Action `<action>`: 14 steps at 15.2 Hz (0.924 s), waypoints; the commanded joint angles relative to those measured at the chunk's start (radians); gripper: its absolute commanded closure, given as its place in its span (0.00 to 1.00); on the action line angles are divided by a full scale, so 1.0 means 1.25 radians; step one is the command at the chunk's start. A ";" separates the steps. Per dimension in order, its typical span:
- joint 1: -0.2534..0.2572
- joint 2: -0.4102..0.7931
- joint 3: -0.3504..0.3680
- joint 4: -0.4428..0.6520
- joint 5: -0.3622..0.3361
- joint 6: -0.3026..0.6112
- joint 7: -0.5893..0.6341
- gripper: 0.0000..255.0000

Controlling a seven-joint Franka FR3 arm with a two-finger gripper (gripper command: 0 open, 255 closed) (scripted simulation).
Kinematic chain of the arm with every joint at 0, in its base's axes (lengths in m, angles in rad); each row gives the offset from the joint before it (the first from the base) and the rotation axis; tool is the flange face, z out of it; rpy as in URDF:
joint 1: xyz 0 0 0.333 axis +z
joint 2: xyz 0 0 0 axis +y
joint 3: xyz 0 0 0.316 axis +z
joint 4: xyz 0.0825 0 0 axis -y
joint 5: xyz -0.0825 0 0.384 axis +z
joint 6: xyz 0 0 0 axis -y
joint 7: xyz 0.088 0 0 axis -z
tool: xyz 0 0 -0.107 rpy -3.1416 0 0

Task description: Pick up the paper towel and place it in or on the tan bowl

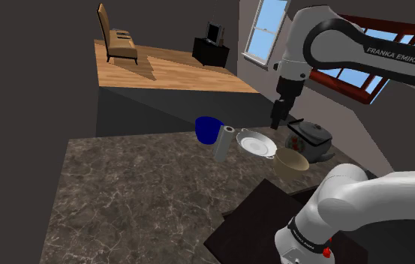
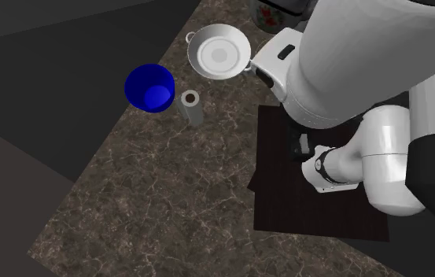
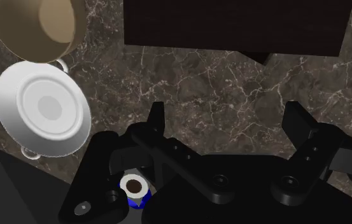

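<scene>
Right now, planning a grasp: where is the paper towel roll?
In the shoulder view, the grey upright paper towel roll stands on the marbled counter between the blue round container and the white two-handled dish.

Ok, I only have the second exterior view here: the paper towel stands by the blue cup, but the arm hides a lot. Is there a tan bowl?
Observer: Yes, the shoulder view shows the tan bowl beside the white dish, on its side away from the paper towel.
Operator: Anything in it?
Observer: Nothing, by the shoulder and wrist views.
Operator: And the claw?
Observer: The wrist view shows the claw open, only countertop between its fingers.
</scene>
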 commanded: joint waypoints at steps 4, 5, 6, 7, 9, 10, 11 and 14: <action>-0.005 0.065 -0.023 -0.009 -0.021 0.074 -0.022 0.00; -0.007 0.089 -0.031 -0.010 -0.027 0.099 -0.029 0.00; -0.009 0.114 -0.038 -0.010 -0.033 0.123 -0.036 0.00; -0.010 0.139 -0.046 -0.008 -0.039 0.147 -0.043 0.00; -0.013 0.191 -0.060 -0.002 -0.049 0.193 -0.056 0.00; -0.014 0.218 -0.068 0.003 -0.053 0.216 -0.063 0.00; -0.015 0.246 -0.075 0.009 -0.057 0.238 -0.069 0.00; -0.019 0.333 -0.094 0.033 -0.065 0.300 -0.090 0.00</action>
